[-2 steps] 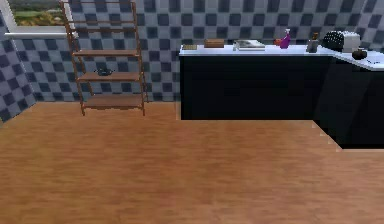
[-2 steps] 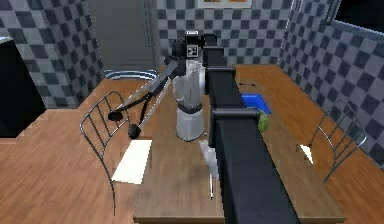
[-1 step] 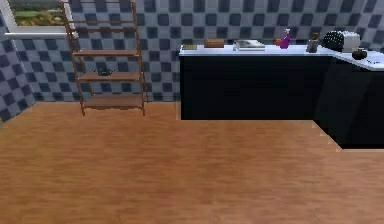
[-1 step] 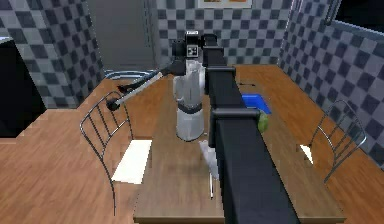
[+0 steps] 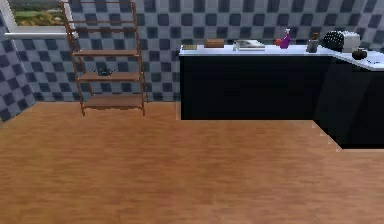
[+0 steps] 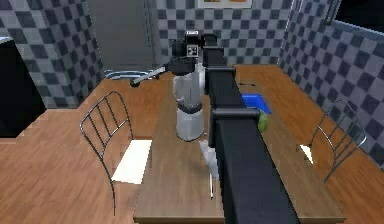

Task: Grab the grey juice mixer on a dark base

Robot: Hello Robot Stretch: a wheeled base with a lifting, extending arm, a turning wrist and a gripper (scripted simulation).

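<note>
A tall grey mixer jug point(image 6: 188, 108) stands upright on the wooden dining table point(image 6: 170, 190) in the arm side view. The dark arm bar point(image 6: 235, 140) runs up over the table just right of it. At the bar's far end sit the white marked squares, and the gripper point(image 6: 176, 68) shows as a dark body right at the jug's top. The jug stands on the table at the gripper's far end, so I cannot tell whether it holds anything. The jug's base is hard to make out.
A blue object point(image 6: 256, 103), a green one point(image 6: 265, 122) and a white utensil point(image 6: 210, 162) lie on the table. Wire chairs stand at the left point(image 6: 105, 130), right point(image 6: 335, 135) and far side point(image 6: 135, 76). The forward view has a ladder shelf point(image 5: 105, 60) and a dark counter point(image 5: 250, 85) with small appliances.
</note>
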